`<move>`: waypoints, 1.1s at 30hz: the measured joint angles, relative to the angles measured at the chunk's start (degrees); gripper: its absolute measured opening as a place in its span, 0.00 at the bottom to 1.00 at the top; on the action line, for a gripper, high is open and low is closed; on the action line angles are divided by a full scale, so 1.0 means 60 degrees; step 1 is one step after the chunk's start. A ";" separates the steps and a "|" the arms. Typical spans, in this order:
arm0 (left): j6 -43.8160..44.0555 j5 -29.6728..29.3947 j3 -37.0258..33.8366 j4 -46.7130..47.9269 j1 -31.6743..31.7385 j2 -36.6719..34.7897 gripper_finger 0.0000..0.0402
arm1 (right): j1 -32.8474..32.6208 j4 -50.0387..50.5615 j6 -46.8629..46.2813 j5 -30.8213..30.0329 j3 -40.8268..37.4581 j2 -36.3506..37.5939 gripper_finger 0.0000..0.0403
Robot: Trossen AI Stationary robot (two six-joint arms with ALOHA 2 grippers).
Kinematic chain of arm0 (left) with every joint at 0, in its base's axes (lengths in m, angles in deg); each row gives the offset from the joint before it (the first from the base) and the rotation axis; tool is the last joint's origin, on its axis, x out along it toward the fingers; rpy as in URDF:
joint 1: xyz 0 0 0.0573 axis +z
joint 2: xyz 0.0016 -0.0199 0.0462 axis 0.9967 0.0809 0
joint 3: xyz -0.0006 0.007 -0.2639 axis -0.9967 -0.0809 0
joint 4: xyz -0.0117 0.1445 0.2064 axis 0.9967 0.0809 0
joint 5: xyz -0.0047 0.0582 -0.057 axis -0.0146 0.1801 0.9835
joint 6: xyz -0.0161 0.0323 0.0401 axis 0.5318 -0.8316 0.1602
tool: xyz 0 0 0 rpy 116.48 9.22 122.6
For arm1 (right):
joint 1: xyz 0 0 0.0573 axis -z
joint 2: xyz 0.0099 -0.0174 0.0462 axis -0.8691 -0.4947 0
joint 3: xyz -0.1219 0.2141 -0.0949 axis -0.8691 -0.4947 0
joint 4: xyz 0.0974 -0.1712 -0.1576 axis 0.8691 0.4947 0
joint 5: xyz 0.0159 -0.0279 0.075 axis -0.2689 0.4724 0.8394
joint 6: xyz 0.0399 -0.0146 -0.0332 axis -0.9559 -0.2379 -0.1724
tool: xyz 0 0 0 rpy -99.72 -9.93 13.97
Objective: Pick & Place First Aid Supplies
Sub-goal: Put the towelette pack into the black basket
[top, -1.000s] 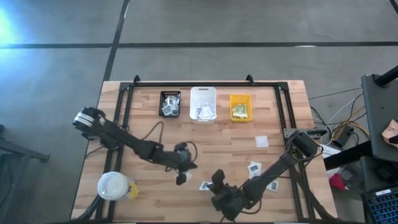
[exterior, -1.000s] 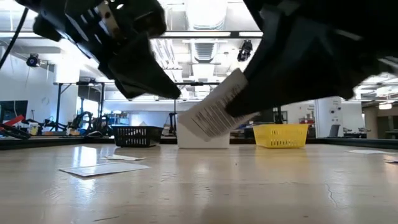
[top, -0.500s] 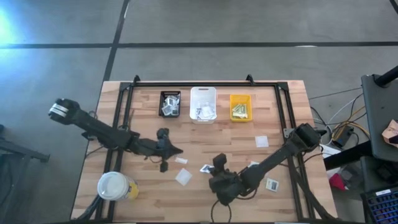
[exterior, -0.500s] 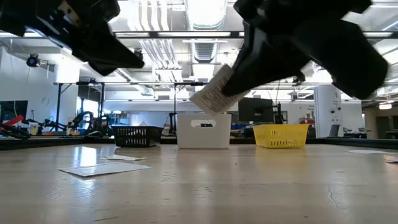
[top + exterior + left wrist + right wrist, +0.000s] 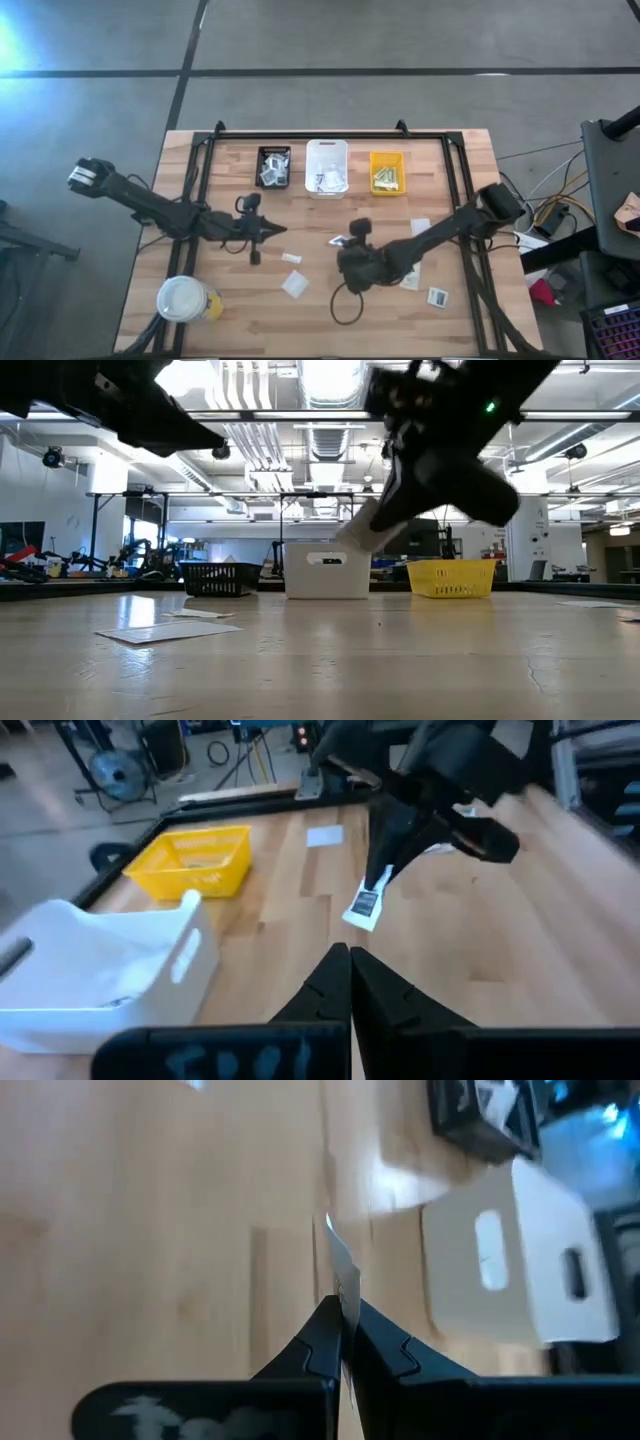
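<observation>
The right gripper is hanging above the middle of the table, in front of the white bin, its fingers pinched tight on 1 small white packet with a dark printed patch. In the right wrist view the packet is sticking edge-on out from between the fingertips, pointing up the picture. In the low view it seems to be clear of the tabletop, though the arm is covering most of it.

The left gripper is sitting with its fingers pressed together and nothing between them, over the wood well left of the right gripper.

2 more packets are lying flat just in front of the left gripper, and others are resting near the table's right side. The black bin and yellow bin are flanking the white one along the far edge.
</observation>
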 joint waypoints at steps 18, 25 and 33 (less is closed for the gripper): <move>-0.0697 0.0689 -0.0047 -0.0262 0.1196 0.0523 0.43 | 0.1413 -0.8101 -0.0141 0.1847 -0.3445 0.1375 0.02; -0.0283 0.1599 -0.0060 -0.1552 0.1232 0.1084 0.43 | 0.1667 -0.9973 -0.0028 0.2308 -0.3851 0.1349 0.02; -0.0307 0.1694 -0.0012 -0.2547 0.1471 0.2065 0.43 | 0.1847 -1.0523 0.0718 0.3009 -0.3723 0.1342 0.02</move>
